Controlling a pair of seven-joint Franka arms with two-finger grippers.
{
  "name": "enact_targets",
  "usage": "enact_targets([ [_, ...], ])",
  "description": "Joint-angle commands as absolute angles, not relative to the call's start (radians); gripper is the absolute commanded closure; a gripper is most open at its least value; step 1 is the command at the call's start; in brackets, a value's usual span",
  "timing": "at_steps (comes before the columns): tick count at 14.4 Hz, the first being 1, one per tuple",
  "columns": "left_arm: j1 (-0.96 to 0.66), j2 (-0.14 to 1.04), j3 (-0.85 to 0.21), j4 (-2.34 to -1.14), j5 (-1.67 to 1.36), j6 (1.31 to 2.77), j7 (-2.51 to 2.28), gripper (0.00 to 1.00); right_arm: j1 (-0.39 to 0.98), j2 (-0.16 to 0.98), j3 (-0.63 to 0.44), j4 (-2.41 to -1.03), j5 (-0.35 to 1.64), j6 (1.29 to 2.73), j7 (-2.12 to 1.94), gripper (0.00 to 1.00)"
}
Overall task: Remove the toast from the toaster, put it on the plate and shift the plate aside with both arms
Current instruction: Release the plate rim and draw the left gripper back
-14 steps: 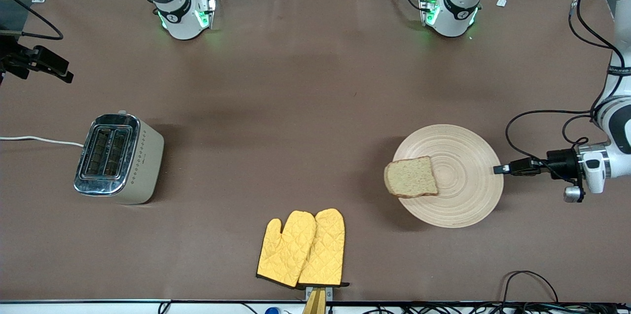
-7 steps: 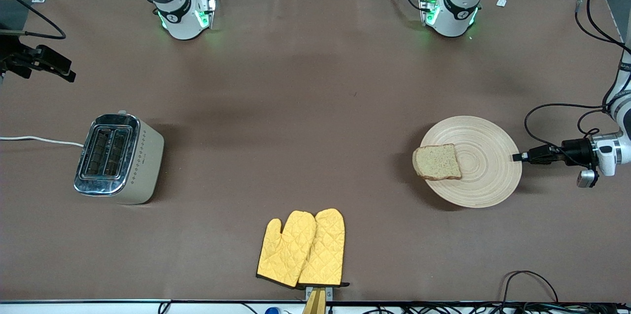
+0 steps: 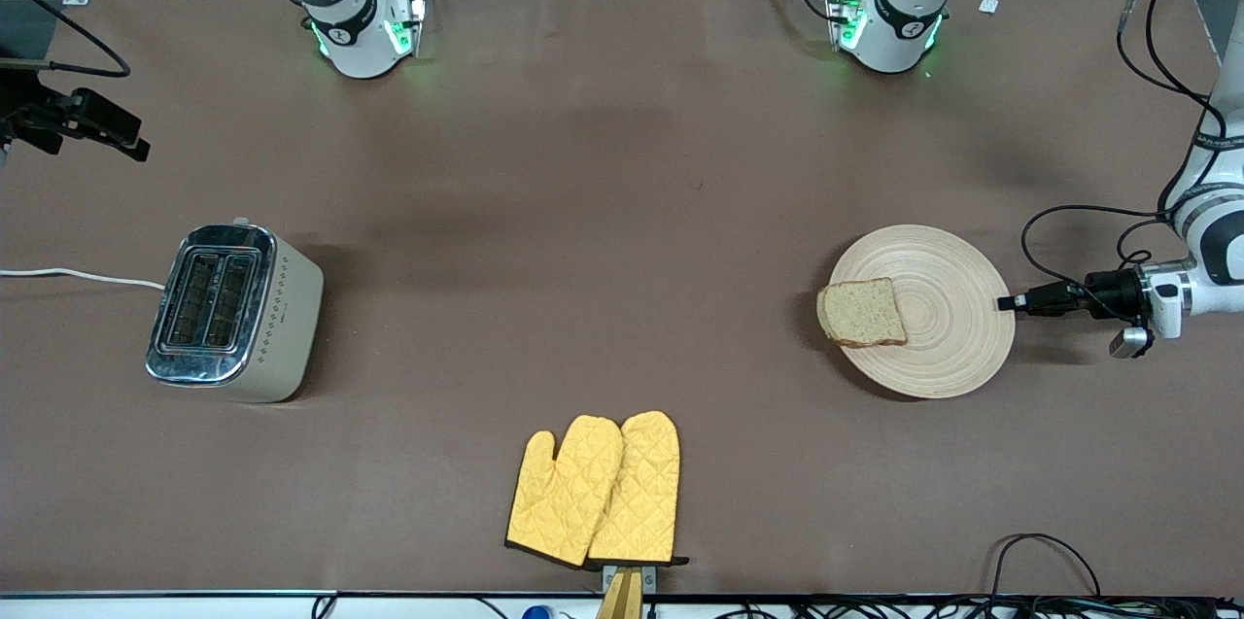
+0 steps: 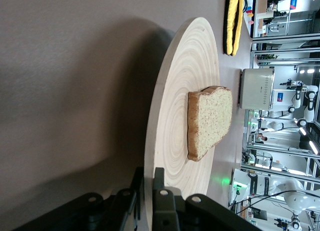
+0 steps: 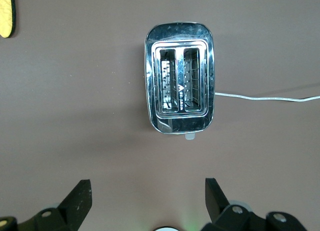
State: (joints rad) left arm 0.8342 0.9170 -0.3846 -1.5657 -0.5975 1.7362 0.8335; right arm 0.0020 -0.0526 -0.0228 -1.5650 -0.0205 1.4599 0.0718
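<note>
Two tools are in play, and only one has hold of anything. The left tool (image 3: 1006, 302) lies level at the left arm's end of the worktop (image 3: 603, 211), its fingers (image 4: 162, 201) pinched together on the rim of the plate (image 3: 948, 279); the left wrist view shows one finger above the rim and the other beneath it, with the wood clamped between. The plate (image 4: 175, 91) spreads away from that tool toward the middle of the worktop, and a shadow under its edge suggests it is tilted or raised slightly, though whether any part touches the worktop cannot be told. The toast (image 3: 861, 312) lies flat on the plate at the edge farthest from the left tool, one crust reaching out to the rim there; in the left wrist view the toast (image 4: 210, 121) shows its speckled face and darker crust.

Well apart from the left tool, the right tool (image 5: 147, 193) hangs over the right arm's end of the worktop with its fingers (image 5: 80, 196) spread wide and nothing between them. Below it, but nearer the front camera, stands the toaster (image 5: 179, 91), both slots facing up, and a white cord (image 5: 265, 97) runs off from it. A pair of yellow oven mitts (image 3: 595, 491) lies between the two tools, at the worktop's edge nearest the front camera.
</note>
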Motion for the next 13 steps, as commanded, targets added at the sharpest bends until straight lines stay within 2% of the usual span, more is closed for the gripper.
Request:
enact_targets([
  [1, 0.841, 0.927, -0.385, -1.545, -0.611, 1.7, 0.818, 0.81, -0.009, -0.061, -0.012, -1.575, -0.026, 1.456, 0.075, 0.0],
  [2, 0.841, 0.927, -0.384, -1.545, -0.609, 1.703, 0.816, 0.62, -0.009, -0.061, -0.012, -1.575, -0.025, 1.456, 0.074, 0.0],
  [4, 0.841, 0.925, -0.384, -1.528, -0.609, 1.704, 0.816, 0.01, -0.009, -0.061, -0.012, -1.575, -0.025, 1.456, 0.074, 0.0],
  [9, 0.815, 0.873, -0.409, -1.41, -0.49, 1.704, 0.708, 0.0, -0.011, -0.06, -0.014, -1.574, -0.025, 1.457, 0.071, 0.0],
  [13, 0.786, 0.783, -0.483, -1.402, -0.394, 1.715, 0.49, 0.0, -0.012, -0.06, -0.014, -1.574, -0.023, 1.456, 0.069, 0.0],
])
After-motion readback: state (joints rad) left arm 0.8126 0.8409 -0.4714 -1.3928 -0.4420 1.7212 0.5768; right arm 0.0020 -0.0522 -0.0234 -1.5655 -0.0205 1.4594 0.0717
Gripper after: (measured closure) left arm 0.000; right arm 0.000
